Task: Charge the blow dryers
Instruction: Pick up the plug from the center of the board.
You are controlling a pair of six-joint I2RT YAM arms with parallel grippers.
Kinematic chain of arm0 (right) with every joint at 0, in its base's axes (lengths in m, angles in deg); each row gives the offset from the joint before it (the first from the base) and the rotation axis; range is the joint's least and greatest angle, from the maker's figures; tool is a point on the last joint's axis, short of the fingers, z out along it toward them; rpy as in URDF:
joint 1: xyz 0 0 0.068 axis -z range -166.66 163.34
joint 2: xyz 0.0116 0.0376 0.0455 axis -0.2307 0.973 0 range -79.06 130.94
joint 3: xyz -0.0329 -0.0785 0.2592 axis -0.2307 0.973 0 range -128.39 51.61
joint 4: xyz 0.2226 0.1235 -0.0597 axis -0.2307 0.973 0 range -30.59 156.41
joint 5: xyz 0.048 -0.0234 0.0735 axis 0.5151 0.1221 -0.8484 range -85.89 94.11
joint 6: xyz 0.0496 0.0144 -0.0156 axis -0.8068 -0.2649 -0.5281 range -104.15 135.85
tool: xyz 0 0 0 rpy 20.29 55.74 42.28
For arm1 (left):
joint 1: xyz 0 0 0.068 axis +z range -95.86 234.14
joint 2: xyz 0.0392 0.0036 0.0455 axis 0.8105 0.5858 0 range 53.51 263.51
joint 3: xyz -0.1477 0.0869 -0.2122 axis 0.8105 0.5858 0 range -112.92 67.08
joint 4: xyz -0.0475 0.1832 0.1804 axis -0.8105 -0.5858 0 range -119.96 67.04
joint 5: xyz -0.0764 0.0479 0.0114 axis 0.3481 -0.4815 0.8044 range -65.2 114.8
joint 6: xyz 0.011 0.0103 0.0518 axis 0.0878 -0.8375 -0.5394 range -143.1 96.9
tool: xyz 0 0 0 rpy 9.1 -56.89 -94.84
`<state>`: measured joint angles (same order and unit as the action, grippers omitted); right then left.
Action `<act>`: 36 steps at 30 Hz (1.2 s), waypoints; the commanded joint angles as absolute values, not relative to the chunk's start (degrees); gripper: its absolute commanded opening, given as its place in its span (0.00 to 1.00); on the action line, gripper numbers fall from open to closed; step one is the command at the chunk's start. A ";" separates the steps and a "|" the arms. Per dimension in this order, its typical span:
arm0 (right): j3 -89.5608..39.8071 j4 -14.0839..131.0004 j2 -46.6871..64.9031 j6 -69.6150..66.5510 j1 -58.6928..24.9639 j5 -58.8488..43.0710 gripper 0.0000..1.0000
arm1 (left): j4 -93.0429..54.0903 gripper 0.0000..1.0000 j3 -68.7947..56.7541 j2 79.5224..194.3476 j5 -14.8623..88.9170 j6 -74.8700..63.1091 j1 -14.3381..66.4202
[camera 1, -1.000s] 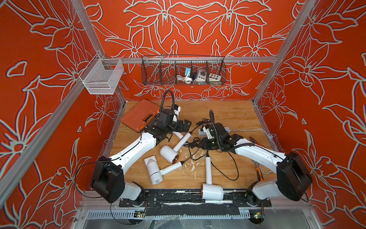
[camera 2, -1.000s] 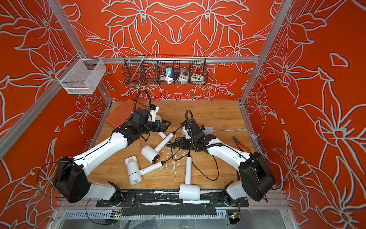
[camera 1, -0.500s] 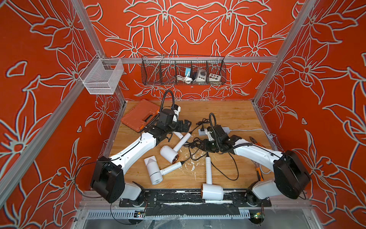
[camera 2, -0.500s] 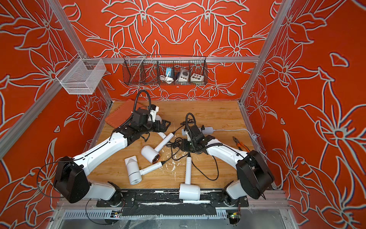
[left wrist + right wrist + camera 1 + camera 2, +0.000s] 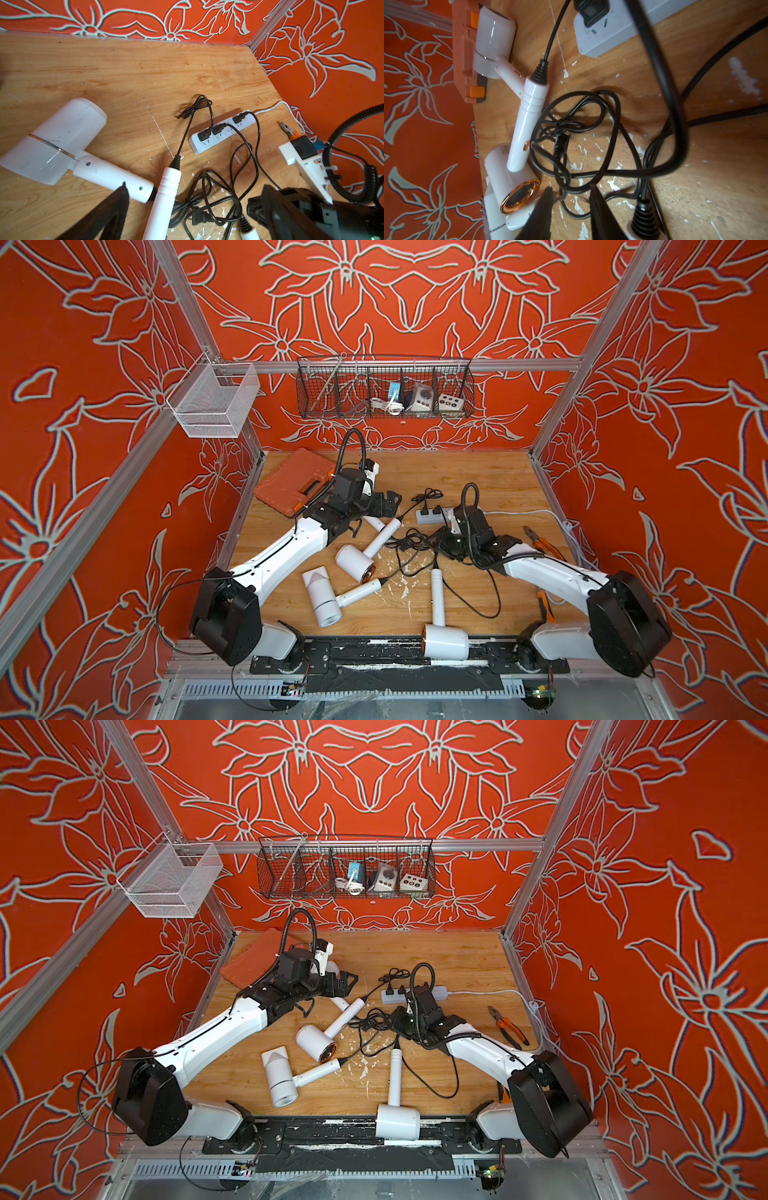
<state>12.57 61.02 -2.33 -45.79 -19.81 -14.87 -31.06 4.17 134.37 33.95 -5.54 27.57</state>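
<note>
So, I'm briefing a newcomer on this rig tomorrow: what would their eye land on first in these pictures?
First the orange walls with big white flower outlines, all around the cell. Then the white blow dryers strewn over the middle of the wooden table, amid a tangle of black cords. Three plugs sit in the power strip lying just beyond that tangle, toward the back wall.

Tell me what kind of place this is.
Probably a robot test booth: flower-print orange walls on an aluminium frame, a left arm and right arm mounted at the front of a wooden tabletop, a wire basket hung on the back rail.
</note>
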 commanded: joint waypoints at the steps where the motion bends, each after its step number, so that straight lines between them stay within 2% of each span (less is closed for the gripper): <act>1: 16.57 54.24 -2.78 -56.27 -18.99 -17.43 0.32 | -31.31 0.98 3.02 133.23 33.94 -6.58 27.96; 12: 23.25 36.45 -1.76 -76.46 -18.96 -21.45 0.30 | -31.31 0.98 3.01 133.29 34.03 -6.58 27.98; 21: 23.50 41.78 -2.16 -81.75 -19.01 -21.17 0.18 | -31.31 0.98 3.01 133.43 34.03 -6.65 27.95; 36: 24.72 37.49 2.13 -84.98 -20.06 -23.09 0.20 | -31.38 0.98 3.01 133.47 33.76 -6.71 27.95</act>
<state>23.76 39.62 1.17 -82.71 -19.48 -22.00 -31.06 4.17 134.37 33.92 -5.54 27.57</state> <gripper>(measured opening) 0.199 0.982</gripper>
